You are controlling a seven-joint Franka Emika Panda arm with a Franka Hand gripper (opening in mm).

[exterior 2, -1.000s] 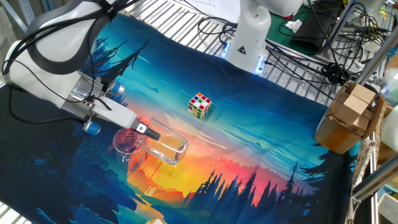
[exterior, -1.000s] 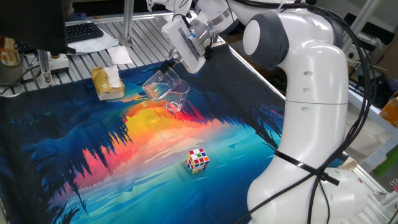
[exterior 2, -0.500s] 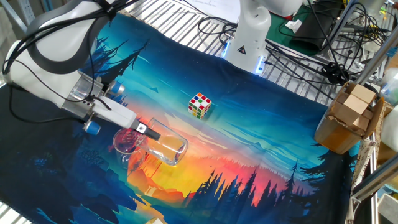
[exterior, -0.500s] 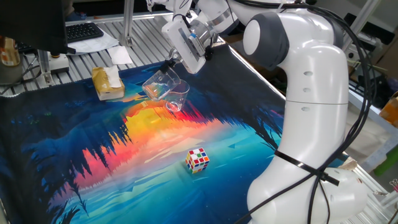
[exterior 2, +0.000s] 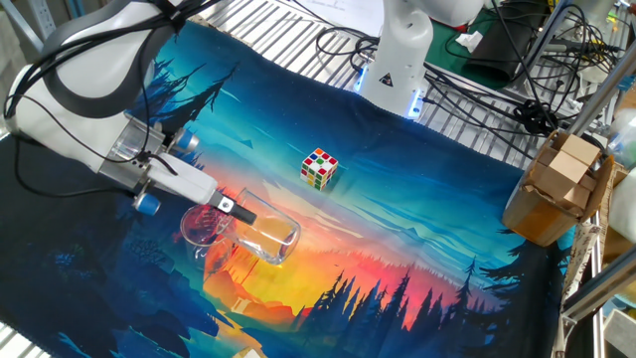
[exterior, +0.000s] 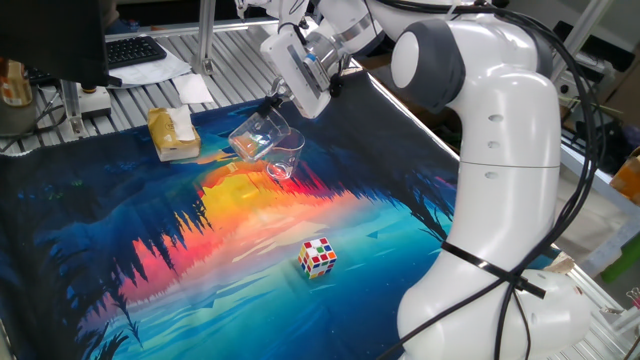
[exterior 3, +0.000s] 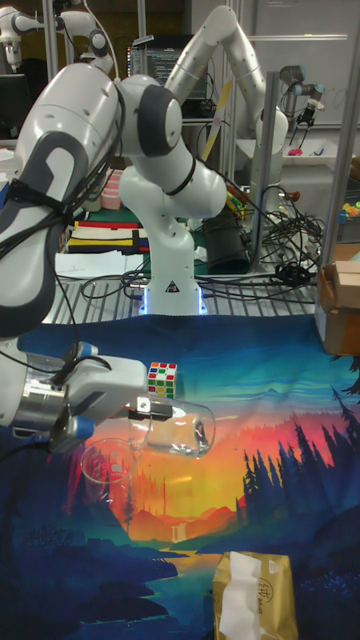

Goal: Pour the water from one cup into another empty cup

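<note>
nothing has shifted across the last second: your arm's pincer (exterior 3: 150, 410) holds exactly the pose it had, pinching the clear glass cup (exterior 3: 178, 428) that it has tipped almost onto its side, and the second clear glass cup (exterior 3: 108, 462) sits where it did on the forest-sunset printed cloth covering the table (exterior 2: 397, 229). in the other fixed view the tipped cup (exterior 2: 266, 237) lies nearly level with one finger pressed on its wall, and the upright receiving cup (exterior 2: 202, 226) stands just beside it, rim close to rim; exactly how the mouths line up is hard to read through the glass. from the first fixed view the held cup (exterior: 256, 138) leans over the standing one (exterior: 285, 158). you won't find the water easily: it is too clear to pick out in either glass, so i cannot say how much has crossed. the stillness reads as a held pour, either letting the last drops run or pausing at full tilt. the multicoloured puzzle cube (exterior 2: 319, 167) and the tan tissue box (exterior: 173, 133) sit well apart from the cups and play no part here.
</note>
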